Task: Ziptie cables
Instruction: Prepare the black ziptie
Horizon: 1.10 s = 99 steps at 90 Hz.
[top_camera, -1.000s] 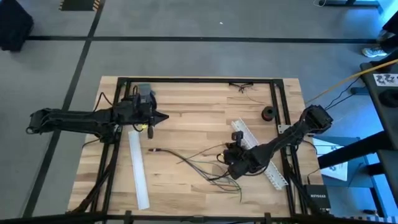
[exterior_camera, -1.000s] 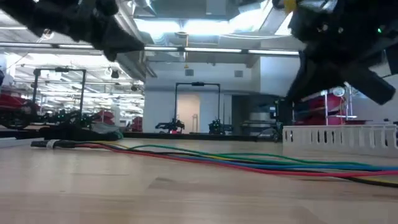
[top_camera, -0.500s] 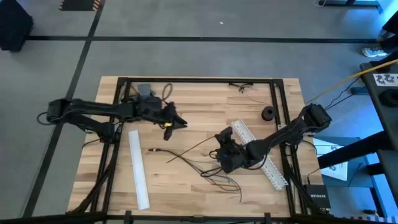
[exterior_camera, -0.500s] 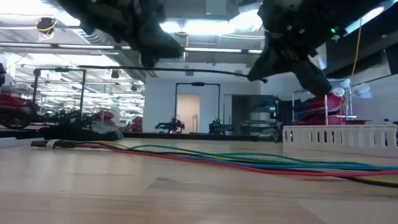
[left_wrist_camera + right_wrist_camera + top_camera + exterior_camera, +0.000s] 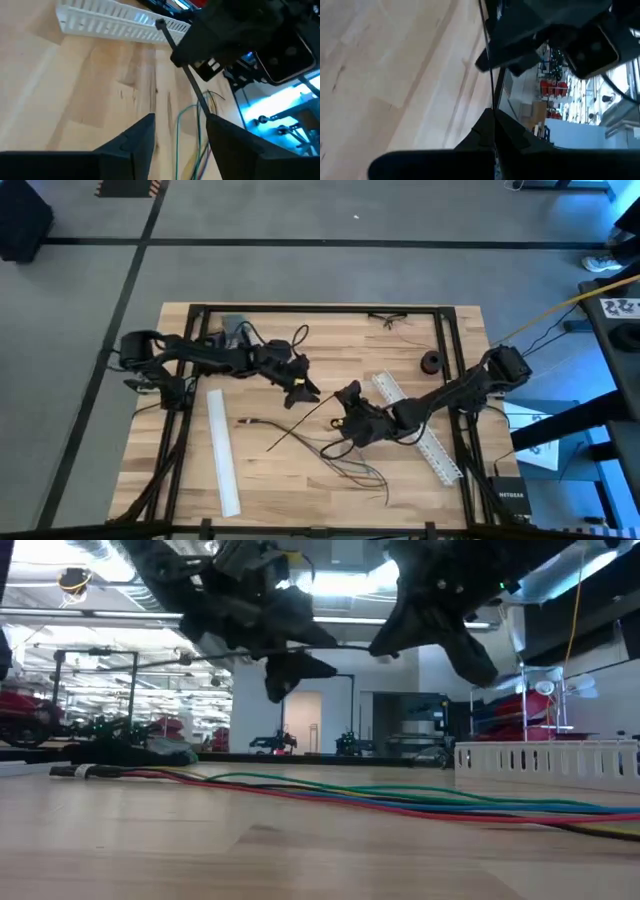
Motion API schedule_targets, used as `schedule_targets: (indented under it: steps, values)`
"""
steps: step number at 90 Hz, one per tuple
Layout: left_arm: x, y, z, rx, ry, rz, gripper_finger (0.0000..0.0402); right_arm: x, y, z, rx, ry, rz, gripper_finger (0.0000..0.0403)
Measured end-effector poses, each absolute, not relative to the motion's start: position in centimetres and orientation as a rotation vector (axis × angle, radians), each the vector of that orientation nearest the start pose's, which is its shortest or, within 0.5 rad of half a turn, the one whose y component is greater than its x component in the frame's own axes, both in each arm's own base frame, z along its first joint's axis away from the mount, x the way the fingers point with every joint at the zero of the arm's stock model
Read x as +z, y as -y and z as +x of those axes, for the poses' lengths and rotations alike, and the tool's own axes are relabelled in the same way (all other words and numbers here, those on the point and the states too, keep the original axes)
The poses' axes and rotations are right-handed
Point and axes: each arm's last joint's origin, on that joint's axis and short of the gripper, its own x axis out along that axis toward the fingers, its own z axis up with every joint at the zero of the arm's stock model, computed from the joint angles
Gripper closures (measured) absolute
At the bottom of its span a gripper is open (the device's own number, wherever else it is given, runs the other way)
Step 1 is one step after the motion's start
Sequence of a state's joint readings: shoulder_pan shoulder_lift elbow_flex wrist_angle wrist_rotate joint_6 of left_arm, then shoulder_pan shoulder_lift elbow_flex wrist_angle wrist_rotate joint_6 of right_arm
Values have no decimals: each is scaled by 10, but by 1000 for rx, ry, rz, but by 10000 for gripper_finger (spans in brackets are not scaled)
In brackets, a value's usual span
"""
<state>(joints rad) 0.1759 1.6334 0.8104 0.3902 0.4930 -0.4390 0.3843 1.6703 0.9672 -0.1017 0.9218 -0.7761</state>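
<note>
- Right now the right gripper (image 5: 343, 402) hangs above the middle of the table (image 5: 330, 340), its fingers pinched shut on the ziptie (image 5: 300, 424).
- From that grip the ziptie runs as a thin straight black strip, slanting down toward the near left part of the table; the right wrist view shows it leaving between the closed fingertips (image 5: 490, 125).
- Just beside it, the left gripper (image 5: 305, 392) reaches in from the left with a narrow gap between its fingers (image 5: 135, 137), holding nothing; the left wrist view shows the ziptie (image 5: 186, 75) crossing ahead of that gap.
- Below the right gripper, the cables (image 5: 358, 470) lie loose on the wood, fanning toward the near edge; the low view shows them as green, red, blue and yellow strands (image 5: 400, 802) flat on the table.
- One plain white strip (image 5: 222, 450) lies well to the left; a slotted one sits under the right arm.
- Near the far right corner rests a small dark ring (image 5: 431, 362).
</note>
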Motion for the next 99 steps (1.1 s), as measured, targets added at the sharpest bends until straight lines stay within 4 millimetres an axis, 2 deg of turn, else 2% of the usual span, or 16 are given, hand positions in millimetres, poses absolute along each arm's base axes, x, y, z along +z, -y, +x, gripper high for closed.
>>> schedule_targets:
  steps: [19, 46, 58, 77, 89, 99]
  values:
    - [193, -39, 340, -273, -441, -566, 241, 194, -102, 318, -211, -828, -1262, 403]
    - [193, -37, 340, -287, -432, -528, 259, 196, -98, 321, -203, -824, -1300, 403]
    - [194, -36, 341, -295, -421, -487, 294, 196, -99, 322, -203, -815, -1307, 403]
    - [194, -35, 341, -303, -400, -389, 389, 203, -100, 327, -246, -740, -1257, 402]
    - [196, -34, 342, -238, -382, -330, 398, 205, -100, 327, -309, -724, -1224, 402]
    - [203, -37, 340, -198, -341, -292, 400, 211, -102, 323, -431, -688, -1095, 401]
